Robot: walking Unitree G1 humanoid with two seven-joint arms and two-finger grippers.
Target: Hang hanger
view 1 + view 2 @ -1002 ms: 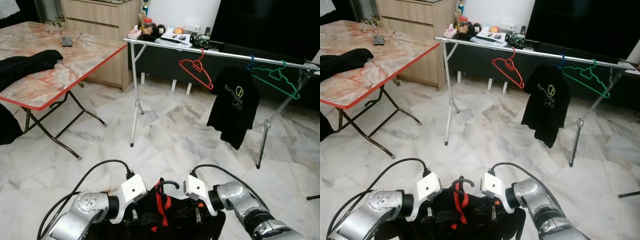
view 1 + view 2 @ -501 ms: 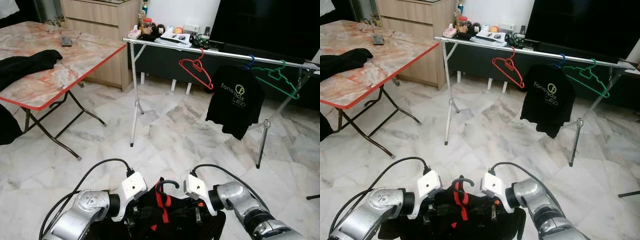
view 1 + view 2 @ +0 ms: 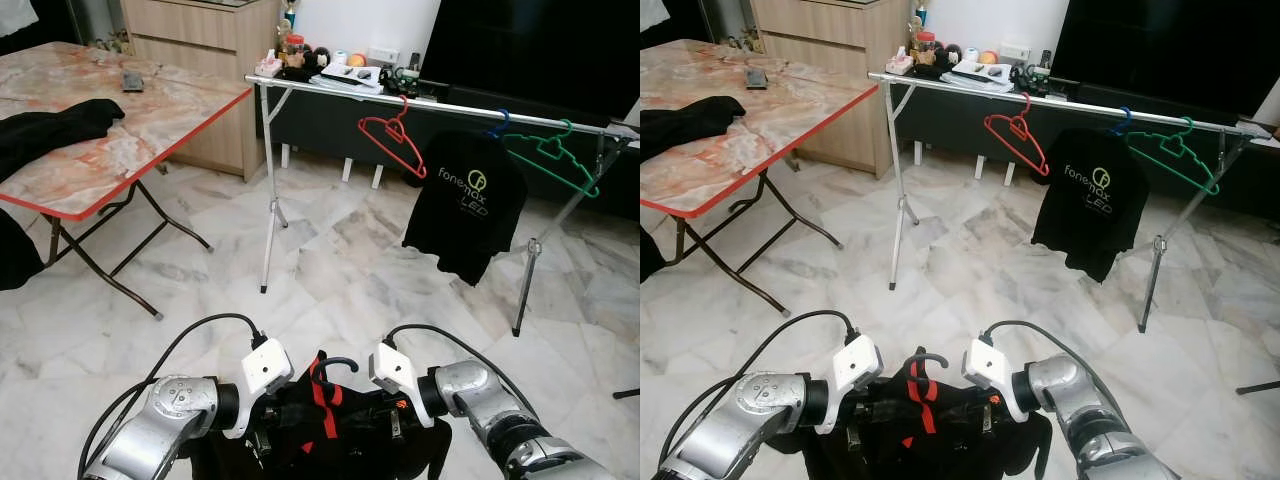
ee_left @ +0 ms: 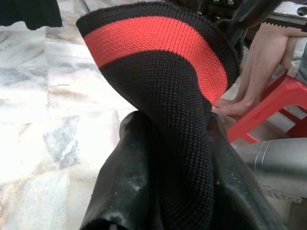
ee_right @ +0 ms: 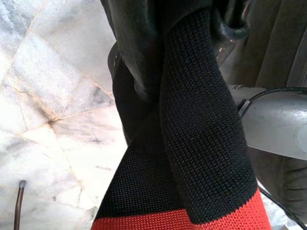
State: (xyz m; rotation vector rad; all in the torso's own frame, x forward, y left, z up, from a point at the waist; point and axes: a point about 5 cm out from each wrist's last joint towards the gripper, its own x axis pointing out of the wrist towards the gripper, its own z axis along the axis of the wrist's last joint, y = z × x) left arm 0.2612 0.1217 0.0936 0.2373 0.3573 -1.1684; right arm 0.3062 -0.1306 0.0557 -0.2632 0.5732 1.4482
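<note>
Head views: left gripper (image 3: pixel 262 432) and right gripper (image 3: pixel 396 425) hold garment (image 3: pixel 330 435) on hanger (image 3: pixel 335 365), well short of rack (image 3: pixel 440 105) | left wrist: fingers (image 4: pixel 125 177) clamped on knit (red band) | right wrist: fingers (image 5: pixel 132 52) pinch same fabric.

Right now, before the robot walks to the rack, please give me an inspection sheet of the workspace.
Surface: marble floor.
Job's things: black garment with red band on a hanger, dark hook sticking up; rack ahead.
Clutter: red hanger, black T-shirt, green hanger on the rack; black cloth on folding table.
Hands: left hand and right hand both shut on the garment.
Cables: black, looping over both wrists.
Surroundings: wooden cabinet; a person's bare feet.
</note>
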